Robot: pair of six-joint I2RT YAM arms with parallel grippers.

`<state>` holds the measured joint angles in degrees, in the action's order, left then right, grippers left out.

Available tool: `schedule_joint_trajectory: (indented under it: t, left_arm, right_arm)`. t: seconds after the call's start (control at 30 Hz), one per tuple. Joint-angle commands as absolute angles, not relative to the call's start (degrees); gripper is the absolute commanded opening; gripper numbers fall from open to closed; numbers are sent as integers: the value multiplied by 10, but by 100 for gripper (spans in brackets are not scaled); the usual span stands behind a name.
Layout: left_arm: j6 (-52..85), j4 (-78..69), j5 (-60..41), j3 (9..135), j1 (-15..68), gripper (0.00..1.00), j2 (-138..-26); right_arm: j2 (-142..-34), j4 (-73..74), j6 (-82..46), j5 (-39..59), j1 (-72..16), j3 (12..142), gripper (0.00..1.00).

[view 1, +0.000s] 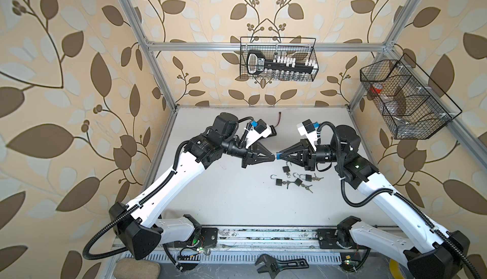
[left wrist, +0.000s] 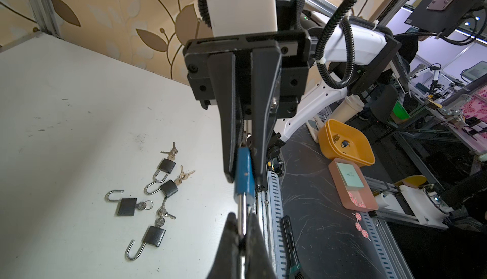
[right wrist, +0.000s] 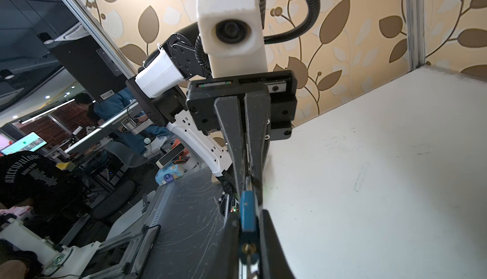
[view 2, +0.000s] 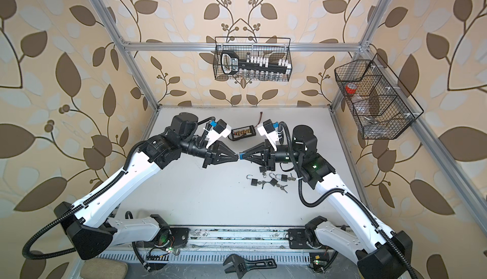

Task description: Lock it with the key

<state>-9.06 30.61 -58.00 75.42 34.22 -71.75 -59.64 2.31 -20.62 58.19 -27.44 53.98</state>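
Above the table (view 1: 224,204), the blue padlock (view 1: 276,155) is hanging between both arms. The left gripper (view 1: 272,157) is clenching its shackle (left wrist: 241,211) and the right gripper (view 1: 280,156) is clamping its body, probably bracing it for locking. Spare padlocks (view 1: 278,182) are crowding the near right, while leftward the surface is lying open.

Found padlock (view 1: 276,155) mid-frame, between left gripper (view 1: 273,157) and right gripper (view 1: 279,156). Saw spare padlocks (view 1: 292,179) on table (view 1: 224,201), below right gripper. Noted wrench (view 1: 279,264) bottom centre, wire basket (view 1: 276,38) upper centre, side basket (view 1: 421,123) right edge.
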Motion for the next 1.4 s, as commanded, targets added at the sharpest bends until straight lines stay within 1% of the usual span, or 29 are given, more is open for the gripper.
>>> schedule_joint_trajectory:
  t: [0.0, 0.23, 0.5, 0.67, 0.77, 0.97, 1.2, 1.37]
  left_arm:
    - [-85, 257, -624, 757, 346, 0, -725]
    - [-77, 250, -635, 757, 348, 0, -737]
    - [-77, 252, -635, 758, 353, 0, -740]
    - [-72, 233, -596, 744, 348, 0, -712]
    - [-46, 197, -606, 731, 341, 0, -704]
    - [-47, 195, -612, 729, 340, 0, -701]
    - [-31, 175, -623, 726, 339, 0, -700]
    - [-29, 170, -610, 721, 339, 0, -694]
  right_arm:
    - [-621, 22, -172, 550, -312, 550, 0]
    - [-642, 68, -181, 523, -362, 542, 0]
    - [-644, 90, -186, 519, -374, 539, 0]
    - [-617, 68, -171, 504, -373, 532, 0]
    - [-622, 66, -174, 511, -376, 527, 0]
    - [-628, 82, -172, 496, -396, 490, 0]
    - [-651, 112, -182, 469, -457, 461, 0]
    - [-669, 127, -181, 459, -477, 452, 0]
